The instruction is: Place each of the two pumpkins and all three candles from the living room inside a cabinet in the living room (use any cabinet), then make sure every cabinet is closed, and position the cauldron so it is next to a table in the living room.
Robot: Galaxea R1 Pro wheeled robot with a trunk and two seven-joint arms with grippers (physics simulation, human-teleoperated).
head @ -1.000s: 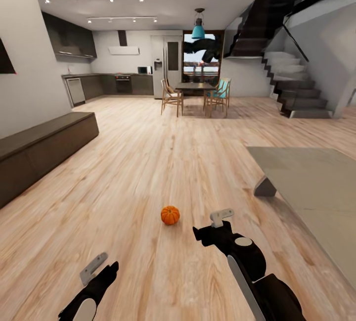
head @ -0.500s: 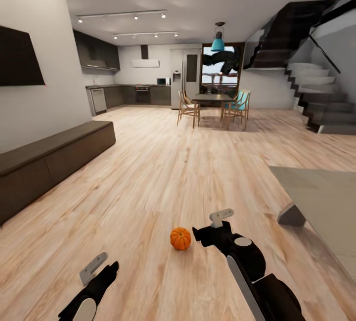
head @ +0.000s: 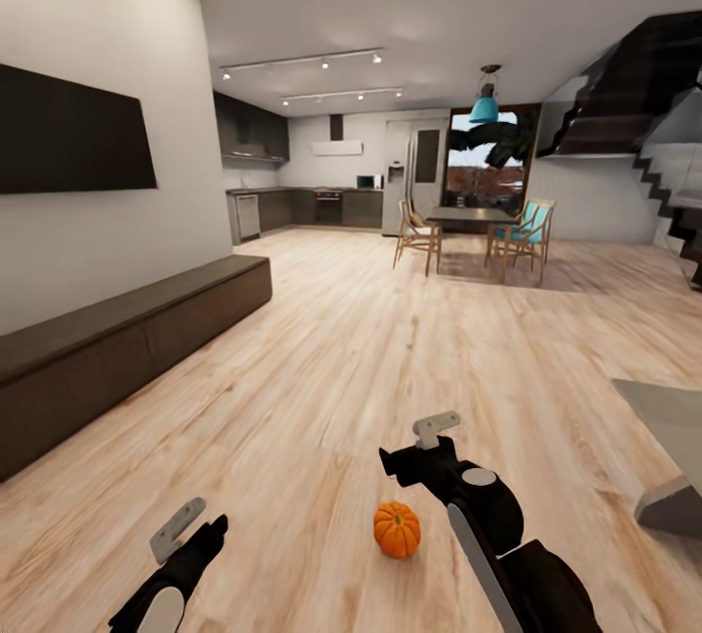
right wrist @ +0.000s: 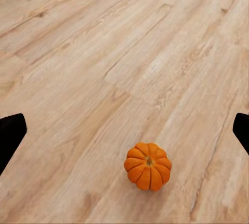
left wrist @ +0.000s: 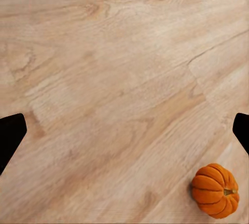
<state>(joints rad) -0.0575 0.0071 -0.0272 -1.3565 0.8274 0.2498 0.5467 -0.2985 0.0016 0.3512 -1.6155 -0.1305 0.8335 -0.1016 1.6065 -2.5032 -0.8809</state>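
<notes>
Pale wood-plank floor [head: 322, 370] ran through the open living room. One small bright-orange ribbed pumpkin [head: 397, 530] sat on it, just beside the right gripper [head: 421, 448] and right of the left gripper [head: 185, 540]; nothing lay between. Both claws were spread wide, empty. Long low dark-brown wooden cabinet [head: 127, 340] stood along the left wall, fronts closed. Grey coffee table [head: 673, 506] edged in at right.

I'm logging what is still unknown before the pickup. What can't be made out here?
- Table, head view: cut off by the right edge, one corner and leg visible.
- Cabinet, head view: cut off by the left edge.
</notes>
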